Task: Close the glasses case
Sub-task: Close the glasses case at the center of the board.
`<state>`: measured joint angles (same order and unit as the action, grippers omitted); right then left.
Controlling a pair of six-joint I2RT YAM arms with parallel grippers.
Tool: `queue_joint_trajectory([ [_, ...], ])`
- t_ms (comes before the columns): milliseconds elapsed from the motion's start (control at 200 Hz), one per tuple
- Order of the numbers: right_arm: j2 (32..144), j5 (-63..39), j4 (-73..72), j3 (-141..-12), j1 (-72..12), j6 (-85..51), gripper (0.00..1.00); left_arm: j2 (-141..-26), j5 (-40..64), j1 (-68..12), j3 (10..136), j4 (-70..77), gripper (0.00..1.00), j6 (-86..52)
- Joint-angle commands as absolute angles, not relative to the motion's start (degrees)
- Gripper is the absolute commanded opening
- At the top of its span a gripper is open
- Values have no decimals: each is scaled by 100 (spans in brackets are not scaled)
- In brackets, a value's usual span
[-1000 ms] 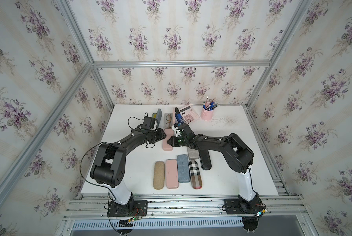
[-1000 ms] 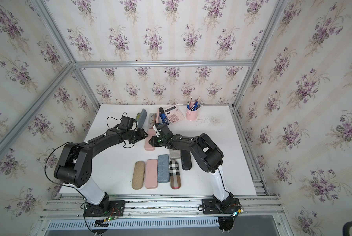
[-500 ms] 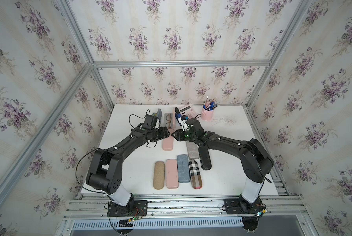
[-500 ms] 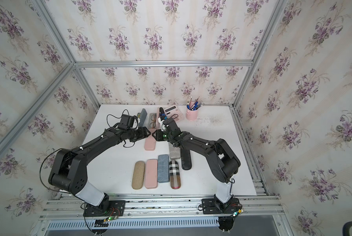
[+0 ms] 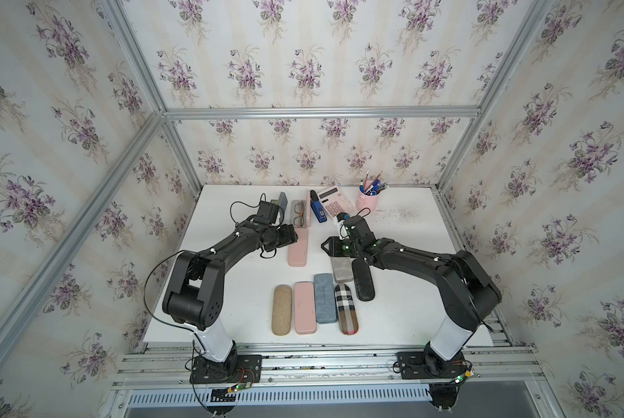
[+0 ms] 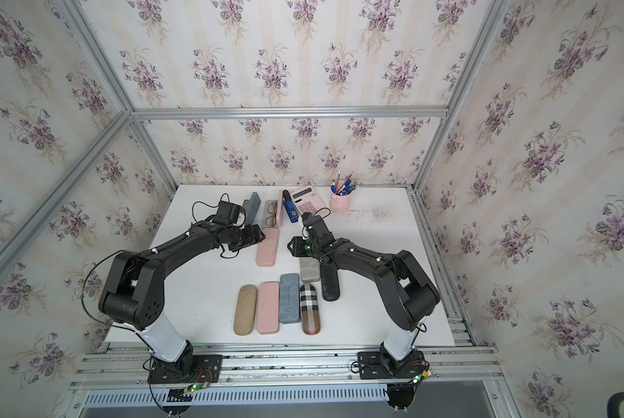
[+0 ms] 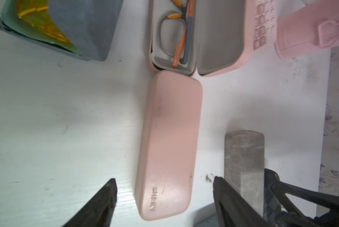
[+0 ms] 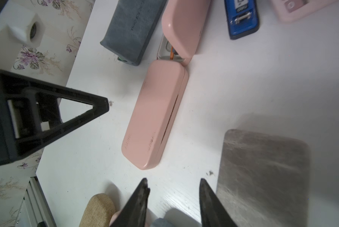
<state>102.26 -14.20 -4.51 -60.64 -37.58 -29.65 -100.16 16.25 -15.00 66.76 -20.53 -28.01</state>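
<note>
Left hand (image 7: 164, 179) is hovering with jaws wide, holding nothing. The pink case (image 7: 170, 145) is lying flat on the surface (image 7: 66, 118), its near end sitting between the fingers (image 7: 101, 202) with gaps showing on both sides. Right hand (image 8: 173, 179) is sitting partly open, also empty. The pink case is lying ahead of its fingertips (image 8: 141, 196) and apart from them, and the grey case (image 8: 263, 173) is just beside one of them. Lid is lying down, so I'm reading the closing as basically done. But the right wrist view is showing a dark slit along the seam, so I can't tell if it's latched; maybe needing one more press. An open case (image 7: 219, 35) with glasses (image 7: 176, 33) inside is butting against the pink case's far end. If that one's counting, it's not started.
</note>
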Motion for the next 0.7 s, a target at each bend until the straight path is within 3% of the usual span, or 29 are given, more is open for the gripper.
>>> queue_joint_trajectory([
  [0,10709,-1847,-883,-6316,-3843,-3162,43,-10205,1655,-1456,6641,-2019,76,-2853],
  [285,11934,-1854,-613,-7573,-4139,-3278,42,-10722,1729,-1433,6738,-1886,70,-2791],
  [460,12196,-1843,-650,-7649,-4155,-3448,40,-10824,1886,-1437,6560,-1680,59,-2836],
  [654,12252,-1854,-698,-7620,-4261,-3444,35,-10777,2021,-1472,6315,-1498,56,-2804],
  [694,12252,-1846,-707,-7606,-4280,-3454,35,-10786,2022,-1493,6294,-1494,50,-2790],
])
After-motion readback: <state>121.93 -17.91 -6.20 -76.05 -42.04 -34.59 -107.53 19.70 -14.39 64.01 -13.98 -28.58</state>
